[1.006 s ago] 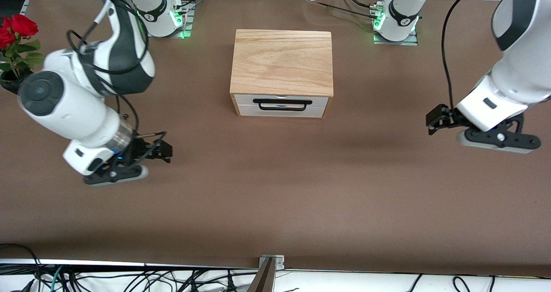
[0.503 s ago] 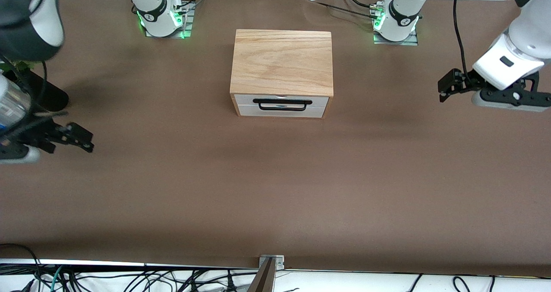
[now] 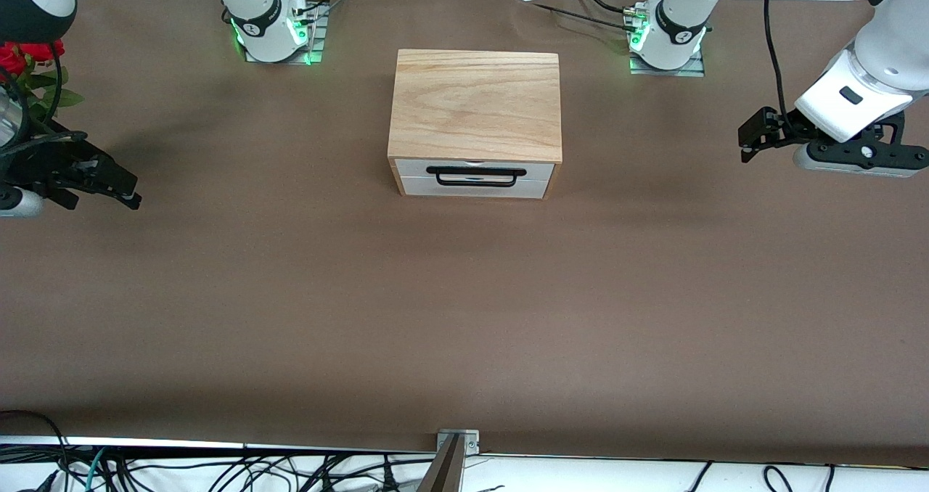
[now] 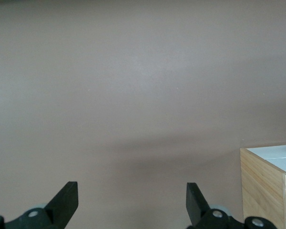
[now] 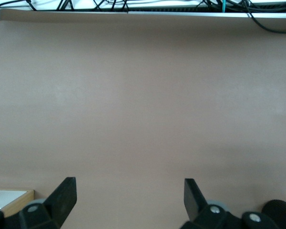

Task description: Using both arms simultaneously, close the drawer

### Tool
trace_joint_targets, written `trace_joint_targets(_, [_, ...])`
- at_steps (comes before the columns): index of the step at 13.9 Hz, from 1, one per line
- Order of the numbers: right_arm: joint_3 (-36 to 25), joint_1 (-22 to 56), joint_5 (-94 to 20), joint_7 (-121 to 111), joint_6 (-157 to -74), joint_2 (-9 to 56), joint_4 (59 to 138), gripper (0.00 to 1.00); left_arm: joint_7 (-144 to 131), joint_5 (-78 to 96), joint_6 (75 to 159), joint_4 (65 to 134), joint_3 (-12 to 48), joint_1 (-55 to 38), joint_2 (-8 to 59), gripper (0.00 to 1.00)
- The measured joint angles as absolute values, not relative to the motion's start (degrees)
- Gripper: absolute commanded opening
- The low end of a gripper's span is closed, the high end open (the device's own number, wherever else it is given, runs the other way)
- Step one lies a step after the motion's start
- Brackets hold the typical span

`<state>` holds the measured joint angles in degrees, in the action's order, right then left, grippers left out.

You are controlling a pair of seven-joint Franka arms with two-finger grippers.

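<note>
A light-wood box stands mid-table between the two arm bases. On the side facing the front camera, the drawer shows a white front with a black bar handle. That front lies level with the box's front edge, above a plain white panel. My left gripper hangs open over the left arm's end of the table, well apart from the box; a box corner shows beside its empty fingers. My right gripper is open and empty over the right arm's end, with a box corner beside it.
Red roses stand at the right arm's end of the table, close to the right gripper. A dark round object shows beside that gripper. Cables run along the table edge nearest the front camera. Brown cloth covers the table.
Both arms have swung away from the middle toward their own ends of the table, the right arm much the farther. The drawer and box have not moved.
</note>
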<state>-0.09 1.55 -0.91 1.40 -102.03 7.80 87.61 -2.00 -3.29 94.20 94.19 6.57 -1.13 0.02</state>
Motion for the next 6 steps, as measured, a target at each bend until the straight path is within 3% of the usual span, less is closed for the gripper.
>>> trace_joint_targets(6, [0.18, 1.52, -0.85, 1.40, -100.78, 9.35, 86.10, 1.00, -2.00, -3.29, 94.22, 94.19, 6.57, -0.74, 0.18, 1.00])
